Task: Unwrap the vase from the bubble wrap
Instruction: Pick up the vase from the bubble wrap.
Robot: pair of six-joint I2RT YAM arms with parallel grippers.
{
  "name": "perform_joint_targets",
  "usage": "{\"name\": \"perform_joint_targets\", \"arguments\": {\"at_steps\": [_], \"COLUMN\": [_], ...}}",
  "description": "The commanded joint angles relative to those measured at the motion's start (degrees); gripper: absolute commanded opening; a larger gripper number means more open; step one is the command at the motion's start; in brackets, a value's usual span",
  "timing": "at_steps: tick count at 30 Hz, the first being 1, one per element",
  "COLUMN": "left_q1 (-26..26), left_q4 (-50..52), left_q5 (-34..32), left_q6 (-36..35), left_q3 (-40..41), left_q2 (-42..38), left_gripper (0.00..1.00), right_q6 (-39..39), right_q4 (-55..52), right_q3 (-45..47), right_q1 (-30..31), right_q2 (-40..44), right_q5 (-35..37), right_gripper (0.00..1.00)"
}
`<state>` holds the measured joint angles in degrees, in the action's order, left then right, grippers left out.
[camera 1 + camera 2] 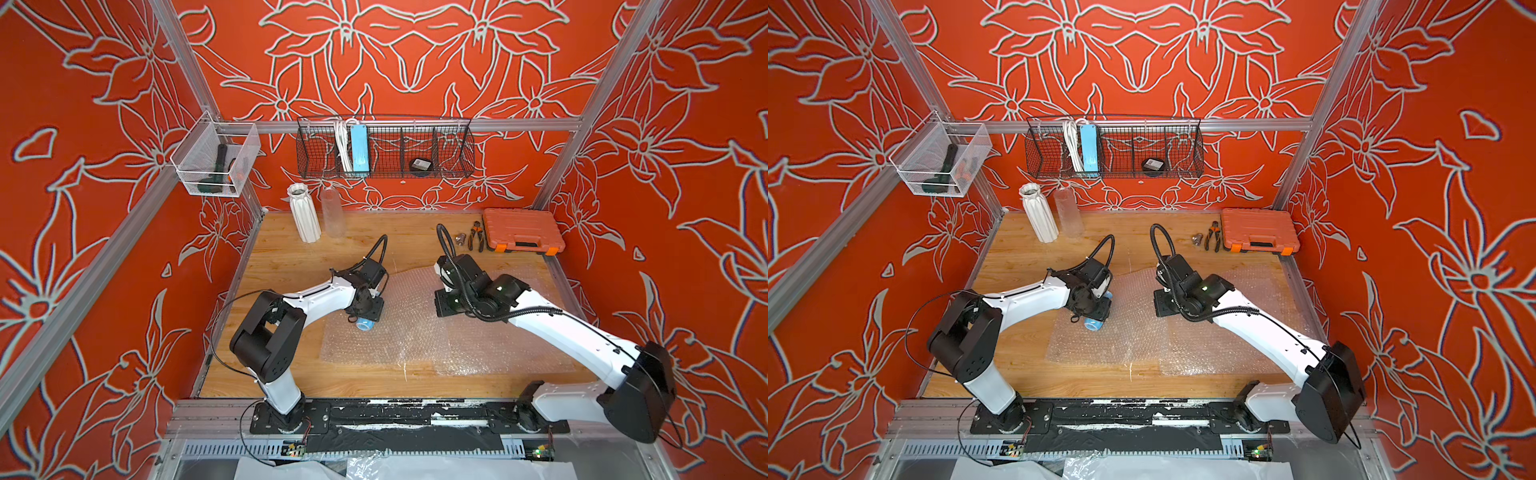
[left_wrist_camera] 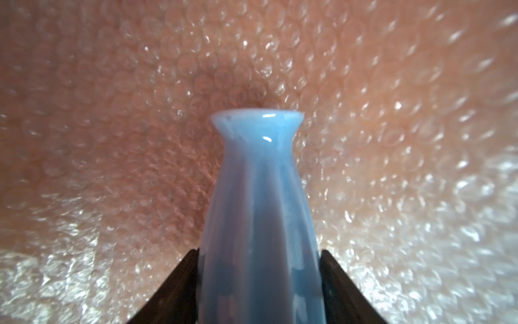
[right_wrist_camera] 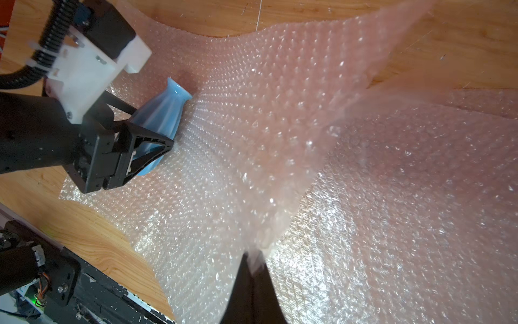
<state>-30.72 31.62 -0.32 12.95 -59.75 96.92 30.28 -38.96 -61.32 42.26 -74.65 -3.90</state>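
Note:
A small glossy blue vase (image 1: 365, 325) (image 1: 1092, 326) lies on its side on a spread sheet of clear bubble wrap (image 1: 415, 332) (image 1: 1133, 332). My left gripper (image 1: 367, 313) (image 2: 259, 254) is closing on the vase (image 2: 259, 196), a black finger at each side of its body. The right wrist view shows the left gripper (image 3: 152, 126) straddling the vase (image 3: 162, 109), whose mouth points away from it. My right gripper (image 3: 253, 256) (image 1: 442, 308) is shut on a pinched edge of the bubble wrap (image 3: 280, 126), lifting that part off the table.
A second flat bubble wrap sheet (image 1: 498, 349) lies under the right arm. A white ribbed vase (image 1: 304, 214) and a clear glass cylinder (image 1: 332, 212) stand at the back left. An orange toolbox (image 1: 521, 230) and pliers (image 1: 476, 235) sit at the back right. A wire basket (image 1: 384, 147) hangs on the wall.

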Motion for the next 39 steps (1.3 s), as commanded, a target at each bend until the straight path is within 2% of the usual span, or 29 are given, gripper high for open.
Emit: {"name": "perform_joint_targets", "arguments": {"at_steps": [1, 6, 9, 18, 22, 27, 33, 39], "left_q1": [0.2, 0.2, 0.2, 0.2, 0.2, 0.2, 0.2, 0.2], "left_q4": [0.9, -0.8, -3.2, -11.7, -20.2, -36.5, -51.1, -56.4], "left_q5": [-0.1, -1.4, -2.1, -1.2, 4.8, 13.4, 14.8, 17.3], "left_q6": [-0.5, 0.1, 0.7, 2.6, 3.2, 4.8, 2.8, -1.0], "left_q3": [-0.3, 0.5, 1.7, 6.5, 11.0, 19.6, 27.7, 30.6], "left_q2": [0.1, -2.5, -6.1, -15.6, -19.5, -25.1, -30.9, -32.0], "left_gripper": [0.54, 0.51, 0.51, 0.51, 0.51, 0.52, 0.52, 0.53], "right_q6": [-0.2, 0.4, 1.2, 2.3, 2.0, 1.6, 1.7, 0.7], "right_q4": [-0.3, -0.9, -1.4, -3.7, -3.6, -1.2, 5.2, 10.7], "right_q3": [0.5, 1.0, 1.5, 2.1, 2.3, 3.1, 6.4, 8.0], "right_q1": [-0.3, -0.3, -0.3, -0.3, -0.3, -0.3, -0.7, -0.7], "right_q2": [-0.2, 0.1, 0.6, 0.0, -0.5, 0.3, 2.9, 4.0], "right_q5": [2.3, 3.9, 5.8, 9.3, 9.4, 7.2, 2.7, -2.8], "right_gripper": [0.00, 0.02, 0.18, 0.42, 0.45, 0.45, 0.45, 0.45]}}
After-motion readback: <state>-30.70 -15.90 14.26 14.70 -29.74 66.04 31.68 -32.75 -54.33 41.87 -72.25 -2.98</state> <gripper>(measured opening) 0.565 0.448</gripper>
